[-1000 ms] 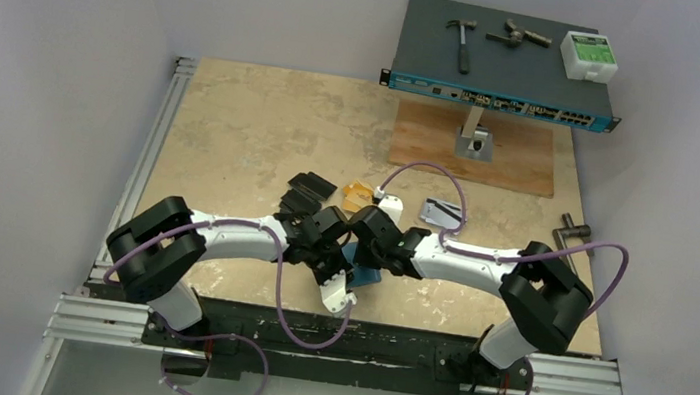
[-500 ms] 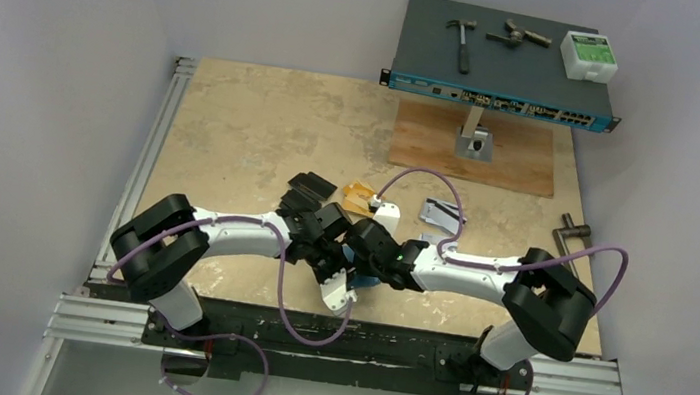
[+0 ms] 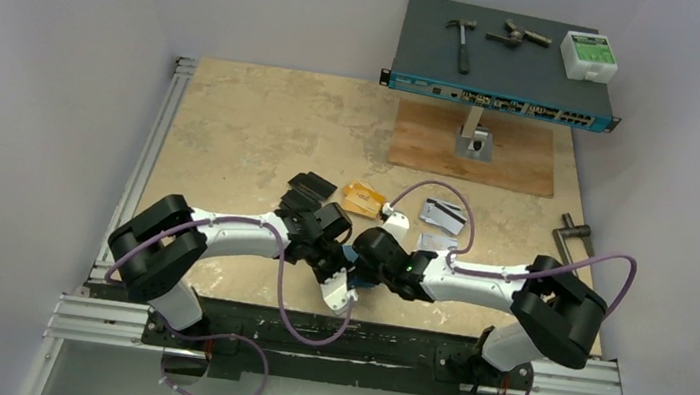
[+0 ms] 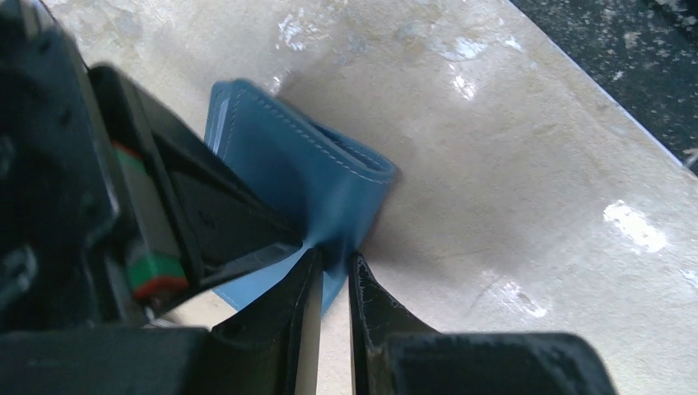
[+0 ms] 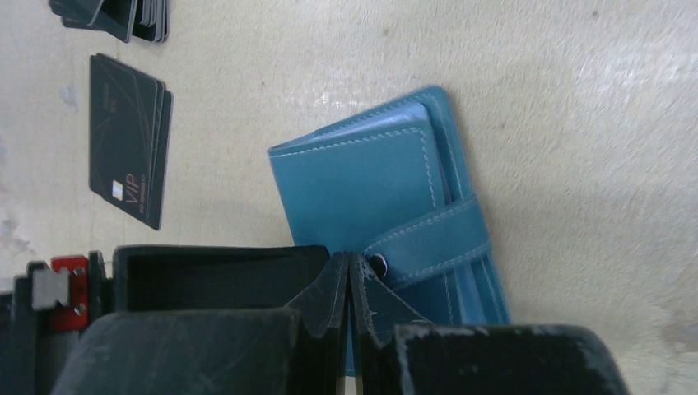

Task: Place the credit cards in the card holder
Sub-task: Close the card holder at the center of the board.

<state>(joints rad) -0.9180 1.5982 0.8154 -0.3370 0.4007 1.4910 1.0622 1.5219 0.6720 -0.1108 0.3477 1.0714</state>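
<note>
card holder [image 5: 362,181] on beige table [image 3: 234,123] | left hand [image 4: 334,262] pinches its edge | right hand [image 5: 347,270] closed | pale walls [image 3: 39,69]

We saw white shells and bulky black joints on the left arm [image 3: 231,232] and right arm [image 3: 477,278], looping purple cables [image 3: 281,290] along each, and scuffed black fingers [image 5: 325,303] tapering to thin tips.

We see a robotics lab test cell: plain white walls [image 3: 39,69] box in a stone-patterned table [image 3: 234,123], a white left arm [image 3: 236,232] and right arm [image 3: 477,277] are bolted to an aluminium rail [image 3: 337,349], and a rack-mount network switch [image 3: 501,80] on a stand carries a hammer [image 3: 463,42].
</note>
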